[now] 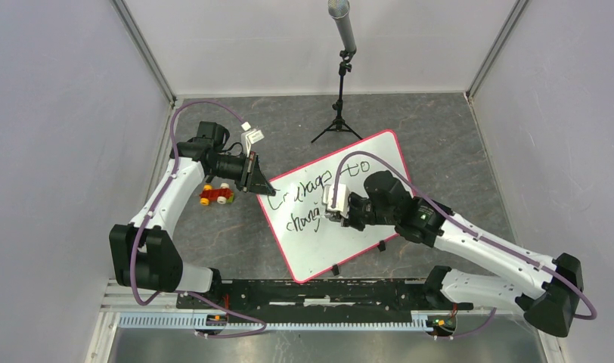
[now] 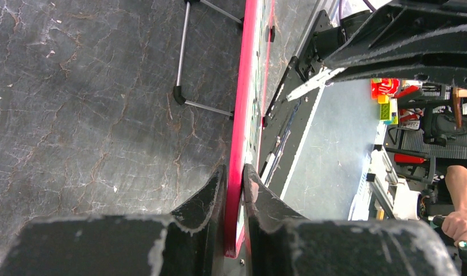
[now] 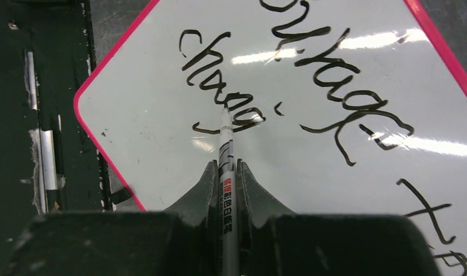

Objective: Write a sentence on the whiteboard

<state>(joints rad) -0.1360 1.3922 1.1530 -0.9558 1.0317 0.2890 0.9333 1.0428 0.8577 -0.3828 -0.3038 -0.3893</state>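
The whiteboard (image 1: pixel 313 255), white with a pink-red rim, lies tilted on the dark table. Black script on it reads "courage to" with "chang" (image 1: pixel 302 221) below it. My left gripper (image 1: pixel 262 187) is shut on the board's left corner; the left wrist view shows the red rim (image 2: pixel 242 86) pinched between the fingers of that gripper (image 2: pixel 234 171). My right gripper (image 3: pixel 226 165) is shut on a white marker (image 3: pixel 226 146). Its tip touches the whiteboard (image 3: pixel 150 115) at the end of "chang" (image 3: pixel 219 95). From above, the right gripper (image 1: pixel 336 215) hovers over the second line.
A small red and yellow toy car (image 1: pixel 217 195) sits left of the board, under the left arm. A microphone on a tripod (image 1: pixel 340 113) stands behind the board. The black base rail (image 1: pixel 319 291) runs along the near edge. The board's metal stand leg (image 2: pixel 185 98) rests on the table.
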